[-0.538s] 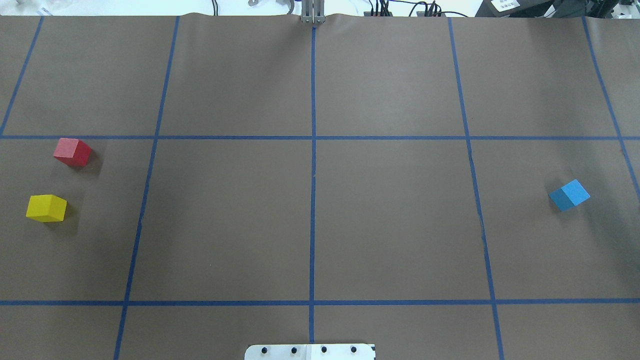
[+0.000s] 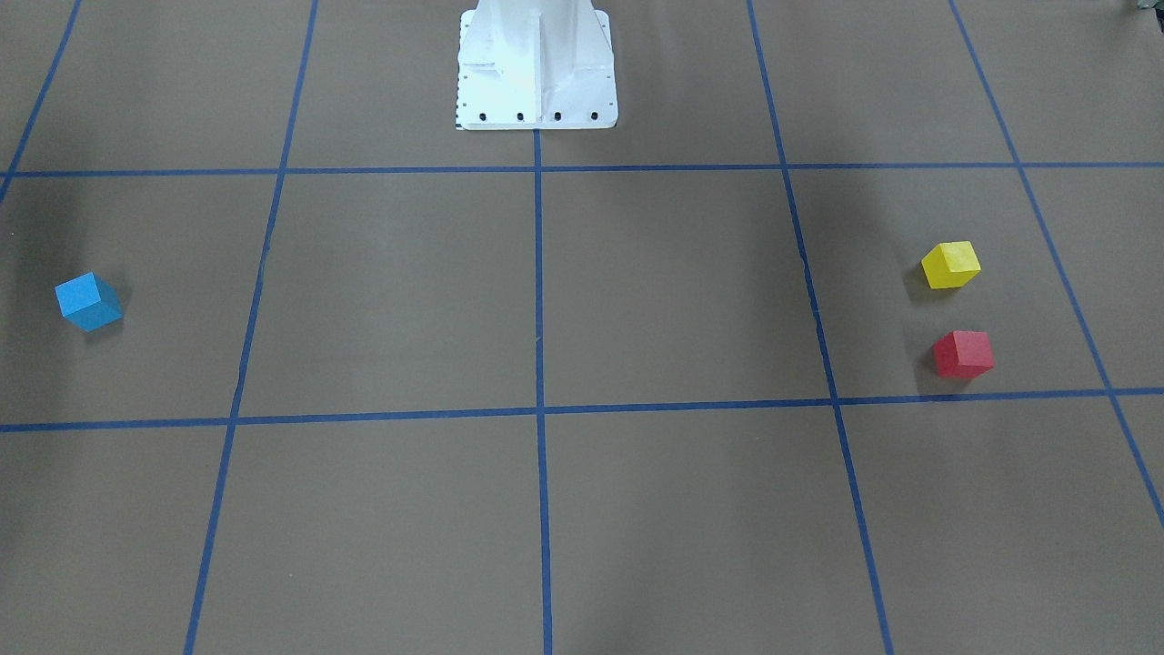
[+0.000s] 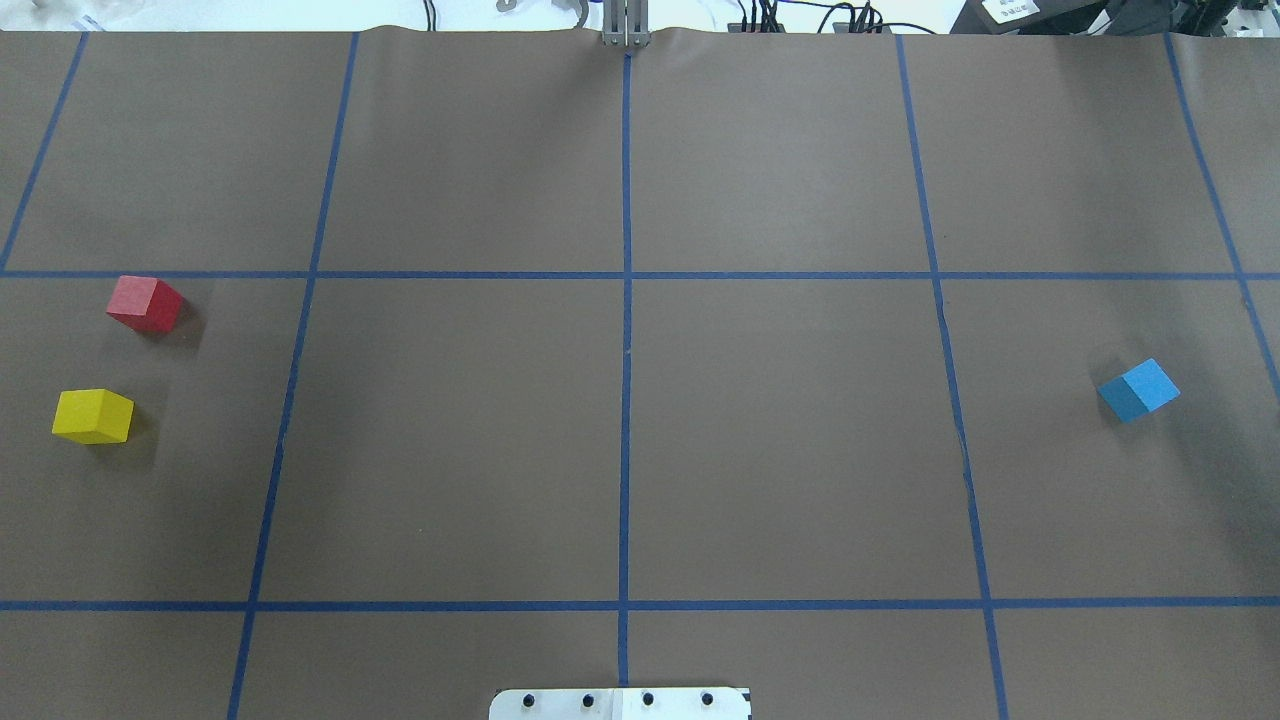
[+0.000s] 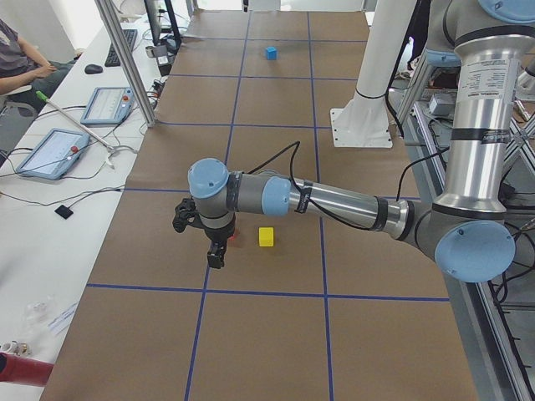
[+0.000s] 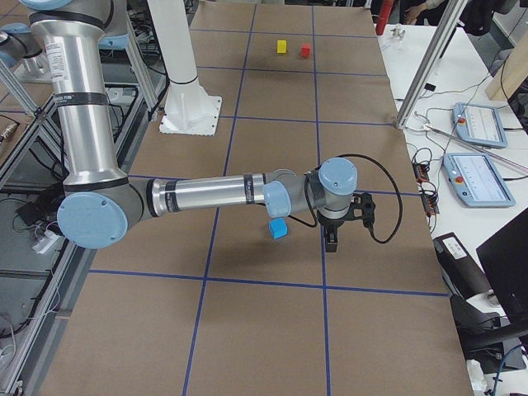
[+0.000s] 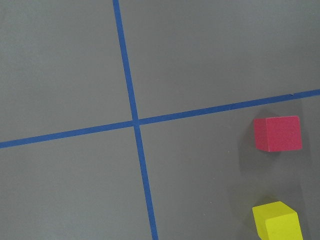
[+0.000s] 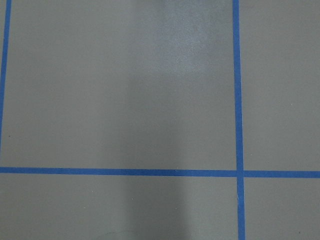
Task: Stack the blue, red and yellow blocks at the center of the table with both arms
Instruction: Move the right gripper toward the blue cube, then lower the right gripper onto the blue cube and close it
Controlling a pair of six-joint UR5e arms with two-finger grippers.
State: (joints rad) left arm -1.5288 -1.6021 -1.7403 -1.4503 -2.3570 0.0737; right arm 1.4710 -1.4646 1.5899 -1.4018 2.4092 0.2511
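Note:
The red block (image 3: 146, 303) and the yellow block (image 3: 92, 416) lie close together at the table's left end. The blue block (image 3: 1138, 390) lies alone at the right end. The left wrist view shows the red block (image 6: 278, 133) and the yellow block (image 6: 276, 223) at its right edge. My left gripper (image 4: 216, 256) hangs just beside the red block (image 4: 236, 241), on the side away from the yellow block (image 4: 266, 236). My right gripper (image 5: 332, 242) hangs beside the blue block (image 5: 278, 228). Both grippers show only in side views, so I cannot tell whether they are open or shut.
Blue tape lines (image 3: 626, 350) split the brown table into squares. The white robot base (image 2: 536, 64) stands at the middle of the near edge. Aluminium posts (image 4: 125, 67) and tablets (image 4: 52, 150) line the operators' side, where a person (image 4: 21, 58) sits.

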